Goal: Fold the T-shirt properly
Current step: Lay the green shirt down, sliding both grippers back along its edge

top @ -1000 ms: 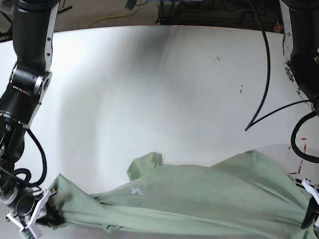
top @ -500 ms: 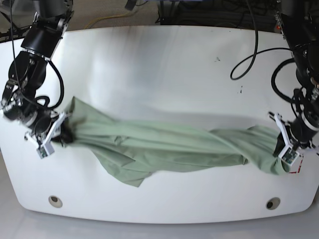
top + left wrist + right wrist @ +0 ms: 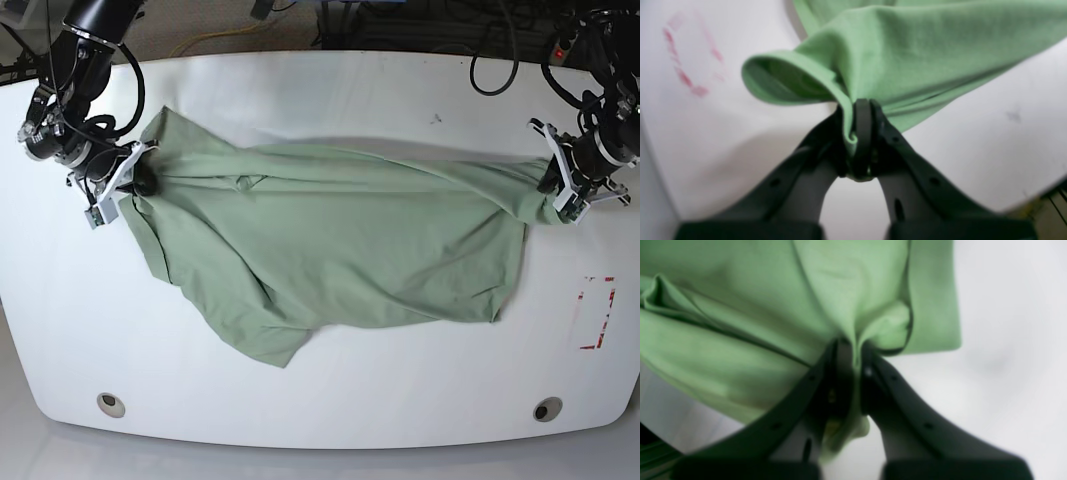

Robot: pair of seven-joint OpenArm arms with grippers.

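The pale green T-shirt (image 3: 330,250) hangs stretched across the far half of the white table (image 3: 320,400), its lower part draped on the surface. My left gripper (image 3: 549,186), at the right of the base view, is shut on one end of the cloth; up close its black fingers (image 3: 863,133) pinch a rolled green hem (image 3: 800,80). My right gripper (image 3: 143,180), at the left of the base view, is shut on the other end, with bunched fabric (image 3: 846,316) squeezed between its fingers (image 3: 843,373).
A red dashed rectangle (image 3: 596,312) is marked on the table near the right edge, also visible as a red mark (image 3: 690,63) in the left wrist view. Two round holes (image 3: 112,404) (image 3: 546,409) sit near the front edge. Cables (image 3: 500,60) hang at the back right.
Both grippers have carried the shirt from the table's front toward the far side. The shirt is still a wide, hanging sheet.
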